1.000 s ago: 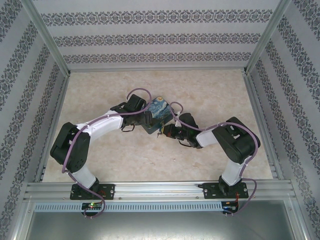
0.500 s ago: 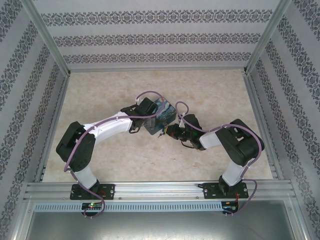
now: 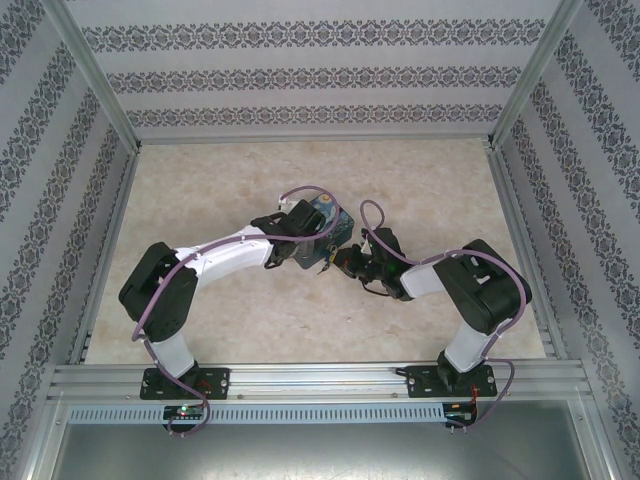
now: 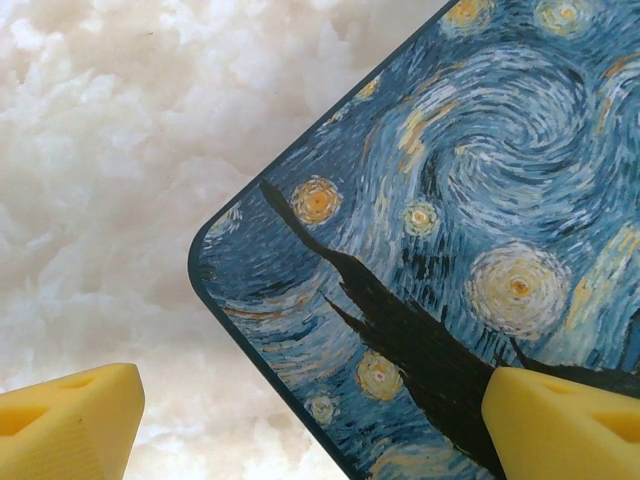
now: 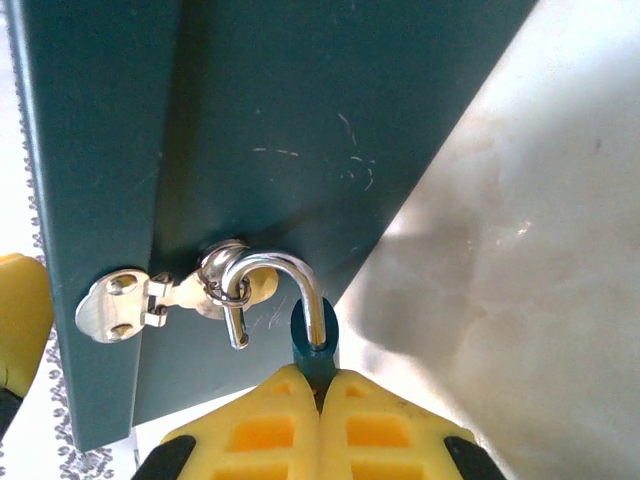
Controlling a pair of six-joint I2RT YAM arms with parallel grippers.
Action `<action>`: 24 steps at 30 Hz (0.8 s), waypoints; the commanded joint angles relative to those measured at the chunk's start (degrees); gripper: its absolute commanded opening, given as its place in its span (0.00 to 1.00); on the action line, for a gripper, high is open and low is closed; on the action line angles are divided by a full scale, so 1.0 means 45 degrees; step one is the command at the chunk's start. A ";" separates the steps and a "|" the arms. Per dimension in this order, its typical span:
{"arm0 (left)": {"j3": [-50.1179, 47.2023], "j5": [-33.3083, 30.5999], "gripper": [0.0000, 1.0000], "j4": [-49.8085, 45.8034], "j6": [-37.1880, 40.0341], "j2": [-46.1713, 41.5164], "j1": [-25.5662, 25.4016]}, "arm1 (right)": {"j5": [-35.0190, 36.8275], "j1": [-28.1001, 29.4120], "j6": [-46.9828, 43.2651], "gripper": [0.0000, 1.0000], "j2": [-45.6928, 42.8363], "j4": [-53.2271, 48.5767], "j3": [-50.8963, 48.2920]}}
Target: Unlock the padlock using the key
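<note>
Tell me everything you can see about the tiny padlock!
The padlock is tiny, with a dark blue body and a thin, shiny silver shackle that looks like metal. The shackle curves up from the body and hooks through the ring of the silvery hasp on the dark side of the box. Its short end hangs free outside the body, so it looks unlocked. The right tool is shut on the body and hides most of it.

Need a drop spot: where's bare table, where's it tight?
Bare table: wide band between painted box and back wall; strips outside left arm and right arm; patch between them and front rail. Tight: centre, left gripper and right gripper at the box.
</note>
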 commanded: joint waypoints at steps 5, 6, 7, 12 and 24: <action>-0.0511 0.0269 0.89 -0.1268 0.0371 0.0897 -0.0295 | 0.0880 -0.0134 0.1267 0.00 -0.0179 0.0121 0.0052; -0.0528 0.0291 0.89 -0.1259 0.0368 0.0916 -0.0309 | 0.0920 -0.0146 0.1342 0.00 -0.0189 0.0102 0.0086; -0.0537 0.0290 0.89 -0.1259 0.0371 0.0933 -0.0309 | 0.0968 -0.0153 0.1438 0.00 -0.0175 0.0111 0.0115; -0.0629 0.0342 0.89 -0.1201 0.0388 0.0975 -0.0329 | 0.1097 -0.0306 0.1807 0.00 -0.0094 0.0101 0.0383; -0.0732 0.0646 0.87 -0.1039 0.0410 0.1229 -0.0358 | 0.1021 -0.1071 0.1948 0.00 0.0383 -0.0345 0.1325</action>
